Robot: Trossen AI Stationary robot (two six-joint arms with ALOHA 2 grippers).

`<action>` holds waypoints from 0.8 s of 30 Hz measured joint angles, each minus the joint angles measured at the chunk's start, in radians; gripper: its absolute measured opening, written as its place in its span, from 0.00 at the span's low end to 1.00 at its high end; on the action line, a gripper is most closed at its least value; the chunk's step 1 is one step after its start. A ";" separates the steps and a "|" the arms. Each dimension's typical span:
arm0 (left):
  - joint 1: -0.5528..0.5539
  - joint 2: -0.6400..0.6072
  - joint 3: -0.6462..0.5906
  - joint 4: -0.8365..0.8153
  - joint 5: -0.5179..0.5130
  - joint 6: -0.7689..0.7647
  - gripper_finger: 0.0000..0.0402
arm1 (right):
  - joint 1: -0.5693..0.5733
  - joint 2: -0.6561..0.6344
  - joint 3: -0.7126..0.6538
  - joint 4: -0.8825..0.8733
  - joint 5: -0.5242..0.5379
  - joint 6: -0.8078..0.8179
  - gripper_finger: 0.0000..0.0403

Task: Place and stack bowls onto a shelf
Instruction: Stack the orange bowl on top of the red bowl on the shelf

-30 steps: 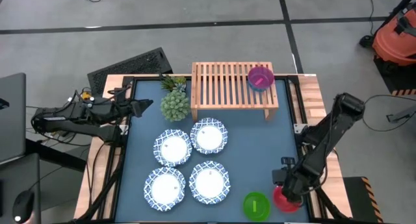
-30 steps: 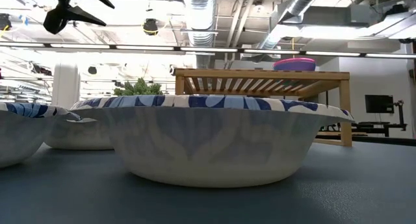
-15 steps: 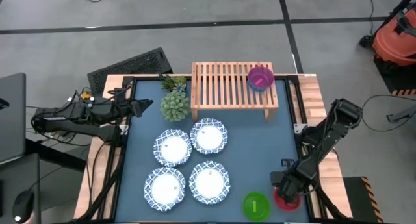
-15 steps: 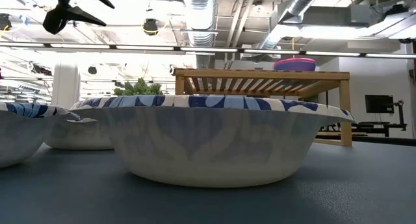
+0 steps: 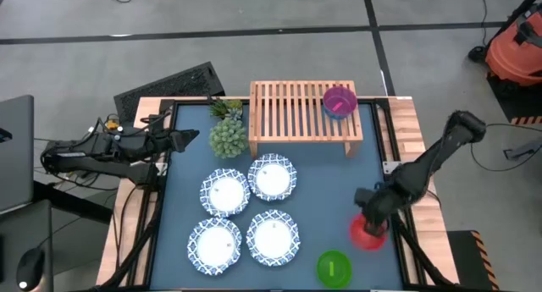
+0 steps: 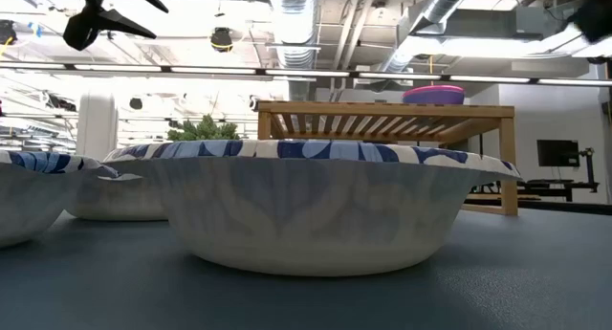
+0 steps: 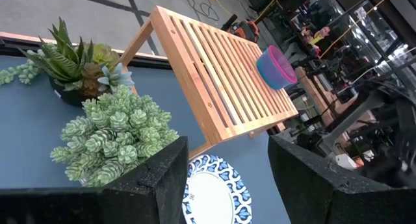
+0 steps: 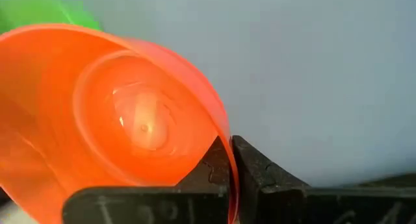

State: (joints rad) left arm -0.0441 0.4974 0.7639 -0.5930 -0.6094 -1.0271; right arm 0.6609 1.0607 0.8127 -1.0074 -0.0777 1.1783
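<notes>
My right gripper (image 5: 373,217) is shut on a small red bowl (image 5: 367,234) over the table's right front part. A green bowl (image 5: 334,267) sits on the table nearer the front edge. Several blue-and-white patterned bowls (image 5: 273,177) rest on their bases at the table's middle left. A magenta bowl (image 5: 340,101) stands on the right end of the slatted wooden shelf (image 5: 296,114) at the far edge. My left gripper (image 5: 188,138) waits open above the table's left edge, beside the plants. My right gripper pinches the red bowl's rim (image 8: 224,152), one finger (image 8: 214,169) inside the bowl and the other (image 8: 260,175) outside. The fingers come from above, pointing steeply down. The bowl hangs tilted below them, its hollow toward the wrist camera, and looks clear of the table.
Two green potted plants (image 5: 227,131) stand left of the shelf. The table's dark blue top (image 5: 330,190) lies bare between the patterned bowls and the right edge. A black metal border (image 5: 406,127) frames the table.
My right gripper has risen and gone toward the table's far edge, taking the red bowl with it. The bowl lay on the table by the right front corner next to the green bowl; now it is lifted and tilted, farther from the green bowl.
</notes>
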 joint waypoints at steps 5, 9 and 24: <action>0.000 0.000 0.000 0.000 0.000 -0.006 0.49 | -0.233 -0.124 0.118 -0.034 0.200 0.037 0.06; 0.000 0.000 0.000 0.000 0.000 -0.007 0.49 | -0.461 -0.160 0.261 -0.056 0.299 -0.018 0.06; 0.000 0.000 0.000 0.000 0.004 -0.006 0.49 | -1.340 0.107 0.800 -0.208 0.101 -0.674 0.06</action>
State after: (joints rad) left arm -0.0441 0.4973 0.7639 -0.5934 -0.6056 -1.0336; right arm -0.6787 1.1678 1.6123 -1.2150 0.0232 0.5045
